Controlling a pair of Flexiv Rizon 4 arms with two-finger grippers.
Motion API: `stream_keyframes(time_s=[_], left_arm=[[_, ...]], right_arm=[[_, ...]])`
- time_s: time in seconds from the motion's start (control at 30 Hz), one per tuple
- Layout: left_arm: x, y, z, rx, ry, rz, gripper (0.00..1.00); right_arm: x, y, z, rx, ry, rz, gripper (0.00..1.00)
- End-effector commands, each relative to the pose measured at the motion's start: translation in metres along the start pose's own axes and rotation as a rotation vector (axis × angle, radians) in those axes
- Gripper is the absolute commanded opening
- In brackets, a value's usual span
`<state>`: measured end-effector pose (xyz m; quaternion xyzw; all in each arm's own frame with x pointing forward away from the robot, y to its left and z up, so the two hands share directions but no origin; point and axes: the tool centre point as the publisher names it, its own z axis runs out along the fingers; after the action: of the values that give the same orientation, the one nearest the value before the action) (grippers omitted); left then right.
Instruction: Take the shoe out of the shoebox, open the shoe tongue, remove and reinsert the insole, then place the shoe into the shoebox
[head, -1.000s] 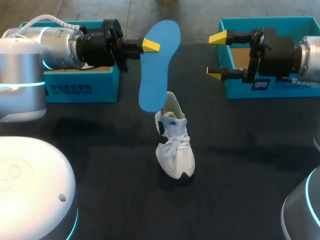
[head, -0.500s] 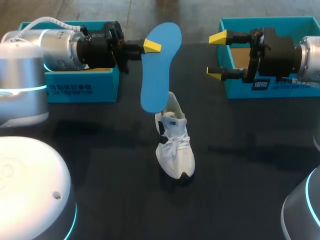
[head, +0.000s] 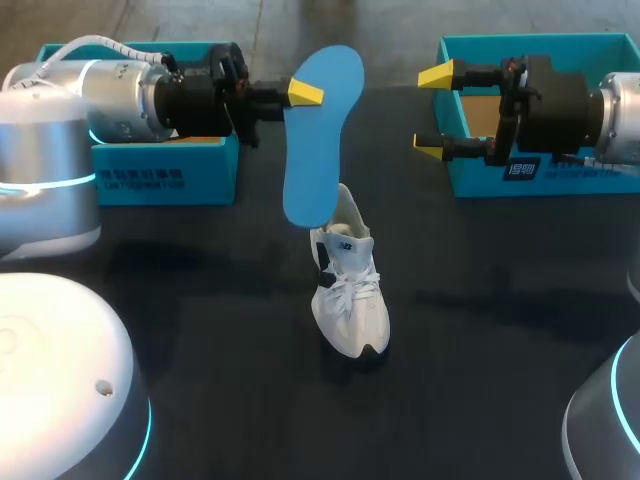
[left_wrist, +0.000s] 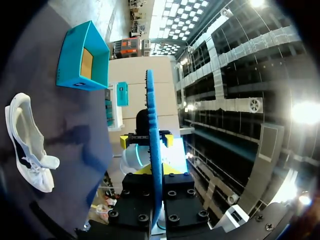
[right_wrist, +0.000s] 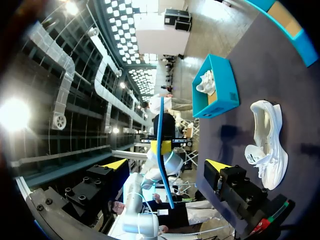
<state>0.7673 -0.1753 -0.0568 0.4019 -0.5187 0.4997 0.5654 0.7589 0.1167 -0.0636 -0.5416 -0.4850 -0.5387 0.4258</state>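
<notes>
— If you start at the insole (head: 318, 150), how many do you count, and where is it?

— One, blue. It is held level in the air over the middle of the table (head: 500, 330). The left gripper (head: 300, 92) is clamped on it near its far end, a yellow-tipped finger on either face. In the left wrist view it runs edge-on straight out from between those fingers. From the head view its near end overlaps the heel opening of the shoe (head: 348, 290). Whether the two touch, I cannot tell.

— And shoes?

— Two, both white. One stands on its sole on the dark table, toe toward the robot, heel away, laces loose. It sits between the two boxes but nearer the robot than either. The second shoe (right_wrist: 205, 82) shows only in the right wrist view, lying inside a box.

— Boxes, then?

— Two teal ones at the far side of the table. The left shoebox (head: 160, 175) sits behind the left arm and holds that second shoe. The right shoebox (head: 545, 180) shows a brown inner floor, and the right arm crosses over its front.

— Grippers?

— Two. The right gripper (head: 433, 110) hovers at the right shoebox's inner corner. Its yellow tips are spread wide with nothing between them, well apart from the insole.
</notes>
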Motion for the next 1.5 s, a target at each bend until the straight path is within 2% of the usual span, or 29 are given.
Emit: stream_keyframes(time_s=[0.03, 0.4, 0.73, 0.87, 1.03, 1.2, 1.5], left_arm=[[0.001, 0.001, 0.000, 0.003, -0.003, 0.000, 0.00], [0.001, 0.001, 0.000, 0.003, -0.003, 0.000, 0.00], [0.001, 0.001, 0.000, 0.003, -0.003, 0.000, 0.00], [0.001, 0.001, 0.000, 0.003, -0.003, 0.000, 0.00], [0.001, 0.001, 0.000, 0.003, -0.003, 0.000, 0.00], [0.001, 0.001, 0.000, 0.003, -0.003, 0.000, 0.00], [0.001, 0.001, 0.000, 0.003, -0.003, 0.000, 0.00]], right_arm=[[0.010, 0.004, 0.006, 0.003, -0.086, 0.003, 1.00], [0.048, 0.004, 0.019, -0.031, -0.334, -0.015, 1.00], [0.078, -0.004, 0.030, -0.054, -0.636, 0.005, 1.00], [0.087, -0.006, 0.037, -0.046, -0.768, 0.018, 1.00], [0.094, -0.009, 0.042, -0.057, -0.843, 0.054, 1.00], [0.100, -0.013, 0.051, -0.052, -0.964, 0.067, 1.00], [0.112, -0.021, 0.065, -0.071, -1.128, 0.016, 1.00]])
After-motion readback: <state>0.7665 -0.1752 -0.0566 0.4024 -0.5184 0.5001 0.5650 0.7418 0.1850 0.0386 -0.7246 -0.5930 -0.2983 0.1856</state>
